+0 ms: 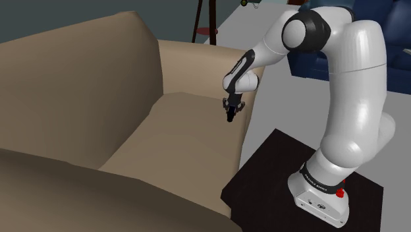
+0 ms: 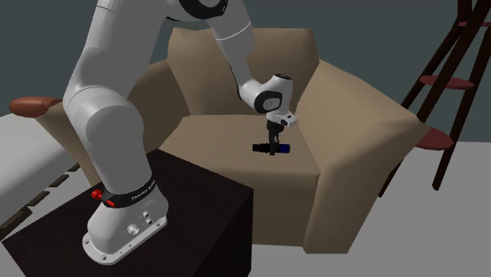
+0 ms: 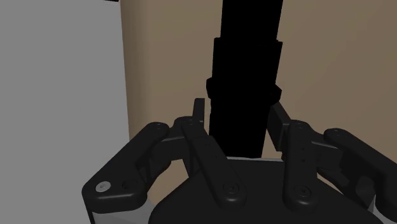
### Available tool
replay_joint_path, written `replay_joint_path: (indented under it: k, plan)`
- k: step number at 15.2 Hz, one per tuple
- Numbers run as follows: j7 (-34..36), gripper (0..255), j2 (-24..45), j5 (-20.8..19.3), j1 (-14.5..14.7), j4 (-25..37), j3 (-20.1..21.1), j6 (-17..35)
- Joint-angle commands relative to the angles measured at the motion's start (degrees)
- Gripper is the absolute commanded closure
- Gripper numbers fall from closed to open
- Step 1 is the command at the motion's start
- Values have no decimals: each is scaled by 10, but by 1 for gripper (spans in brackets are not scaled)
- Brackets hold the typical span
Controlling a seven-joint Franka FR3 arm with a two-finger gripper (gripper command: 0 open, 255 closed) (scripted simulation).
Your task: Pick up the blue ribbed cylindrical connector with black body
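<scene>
A big tan armchair [image 1: 79, 99] with a wide flat seat [image 1: 164, 151] took up most of the room. In the shoulder view, the black box stand [image 1: 263, 168] sat at about 4 o'clock from the seat. The white robot arm [image 1: 356, 99] rose from the stand and reached toward 10 o'clock. In the second exterior view, a dark wooden ladder shelf [image 2: 452, 71] stood at 3 o'clock from the chair.

The all-black gripper [image 2: 272, 150] pointed down over the seat. The blue ribbed connector with the black body [image 2: 260, 147] lay sideways between its fingers. In the second exterior view, its blue end [image 2: 282, 147] poked out toward 3 o'clock and its black end toward 9 o'clock. In the wrist view, the two black fingers [image 3: 199, 121] stood on both sides of the black body with gaps between, so the gripper was not yet squeezing the connector.

So the grabbing part was not done yet. The lifting part was harder to judge. The connector was low down by the seat, and I could not tell if it touched the seat or hung just off it. What seemed left was to close the fingers on it and then raise it well clear of the chair without letting it slip.
</scene>
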Motion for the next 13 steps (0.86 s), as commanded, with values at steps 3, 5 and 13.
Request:
replay_joint_path:
  k: [3, 5, 13]
  plan:
    - [6, 255, -27, -7, 5, -6, -7, -21]
    - [10, 255, -41, -11, 7, -9, -10, -32]
    - [21, 255, -82, -24, 14, -15, -20, -67]
